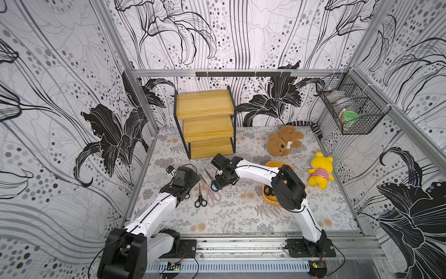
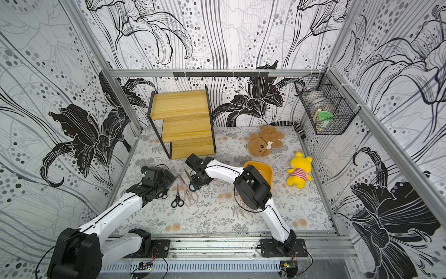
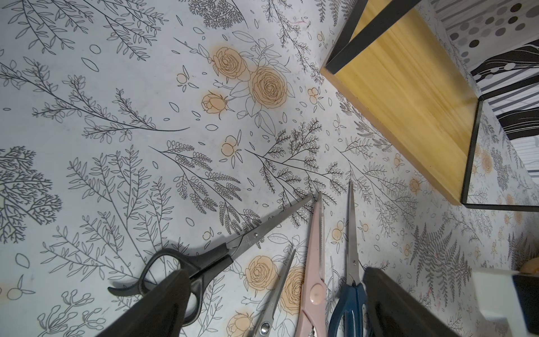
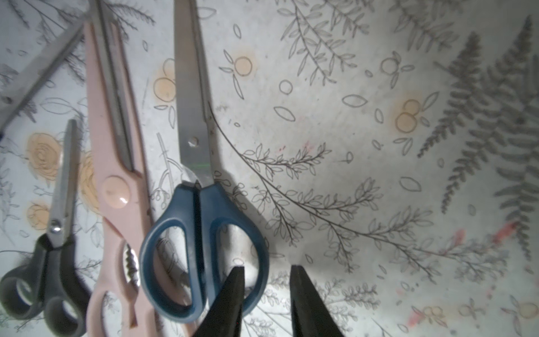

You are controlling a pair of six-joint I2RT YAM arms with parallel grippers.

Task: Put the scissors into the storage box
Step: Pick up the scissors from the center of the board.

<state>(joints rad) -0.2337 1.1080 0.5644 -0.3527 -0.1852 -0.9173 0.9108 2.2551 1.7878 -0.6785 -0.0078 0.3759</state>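
We judge the job partly done. The storage box [image 1: 274, 164] is mostly hidden under the right arm [image 1: 287, 190], but black scissor handles [image 1: 268, 190] show inside it. How many pairs lie there we cannot tell. Four pairs are left on the table [image 1: 229, 217], all well apart from the box on its left-arm side. The blue-handled pair [image 4: 189, 201] lies nearest the box. Next, moving away from the box, come the pink pair [image 4: 116, 186] and the small black pair [image 4: 57, 230]. The larger black pair [image 3: 215, 256] is farthest from the box. The right gripper [image 4: 267, 270] is down at the blue handles with its fingers a modest gap apart. One finger is inside the outer loop and the other outside it, straddling the rim without pinching it as far as we can see, so nothing is held. The left gripper [image 3: 275, 272] hangs over the pairs farthest from the box with its fingers [image 3: 163, 303] spread wide. One finger is over the larger black pair's handle loop, and this gripper holds nothing. In our view the blue pair is the step in hand, and three more carries to the box should follow.
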